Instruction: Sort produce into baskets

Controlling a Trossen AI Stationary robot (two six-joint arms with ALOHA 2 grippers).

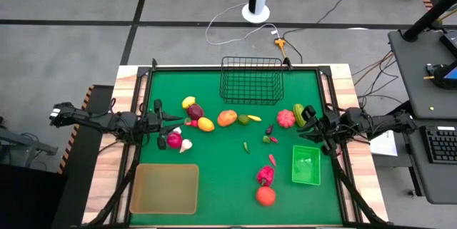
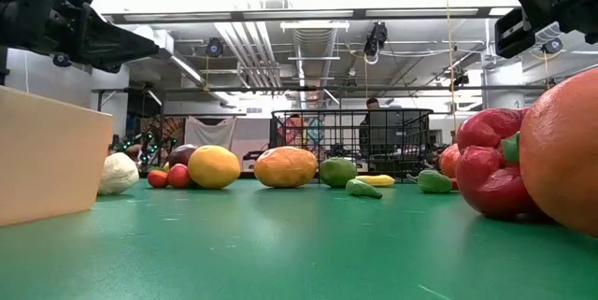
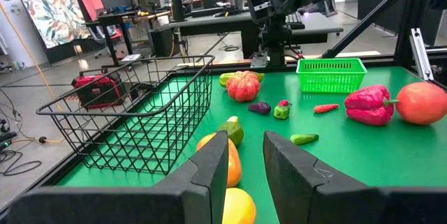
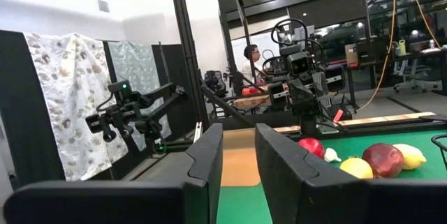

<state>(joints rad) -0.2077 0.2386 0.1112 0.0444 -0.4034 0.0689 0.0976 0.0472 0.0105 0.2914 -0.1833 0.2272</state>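
Note:
The produce lies scattered over the green table: a lemon [image 1: 188,102], a dark purple piece [image 1: 195,111], a yellow piece [image 1: 206,123], an orange one [image 1: 227,118], a red ribbed one [image 1: 285,118], a red pepper [image 1: 265,175] and an orange [image 1: 265,195]. The black wire basket [image 1: 250,80] stands at the far middle, the tan tray [image 1: 164,188] near left, and the green bin [image 1: 305,165] near right. My left gripper [image 3: 248,161] is open and empty above the left pieces. My right gripper [image 4: 237,161] is open and empty at the right, beside a striped green piece [image 1: 298,111].
Small pieces lie mid-table: a green chilli [image 1: 246,147], a red chilli [image 1: 272,160] and a small purple piece [image 1: 269,130]. A red piece [image 1: 173,140] and a white one [image 1: 186,145] lie below my left gripper. The arm frames run along both table sides.

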